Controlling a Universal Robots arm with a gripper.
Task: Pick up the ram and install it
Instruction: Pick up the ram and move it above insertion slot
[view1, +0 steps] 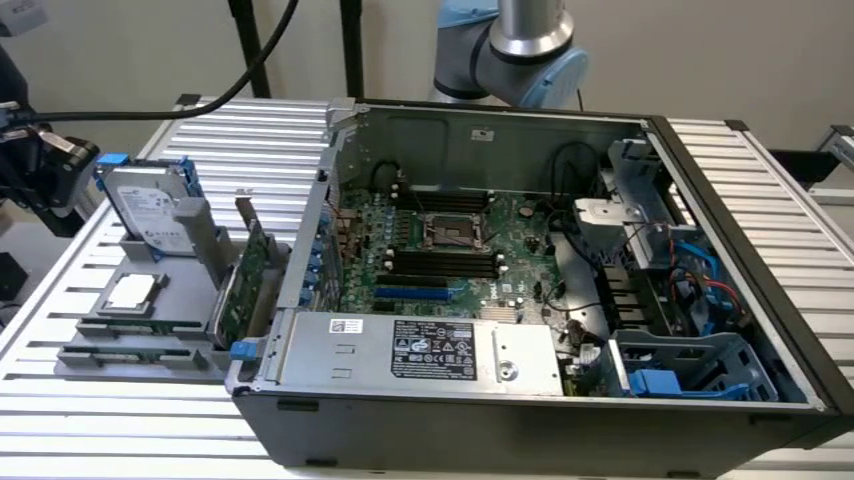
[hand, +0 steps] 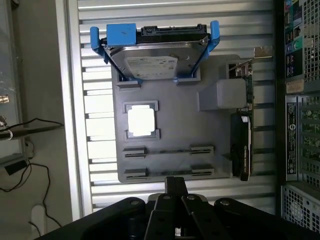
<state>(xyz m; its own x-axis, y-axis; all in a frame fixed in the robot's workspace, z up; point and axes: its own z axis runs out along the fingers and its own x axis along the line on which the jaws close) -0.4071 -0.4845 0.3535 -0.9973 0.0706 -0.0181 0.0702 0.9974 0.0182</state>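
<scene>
Currently: ram, judged light, stiff and fragile at its chips, stands on edge in the grey tray just ahead of the pincer, tips together and empty; best held mid-length across its flat faces.

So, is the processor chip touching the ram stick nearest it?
Apart. The wrist view looks down on both: bare grey tray lies between the processor chip and the ram stick.

One drive, one processor, one expansion card.
</scene>
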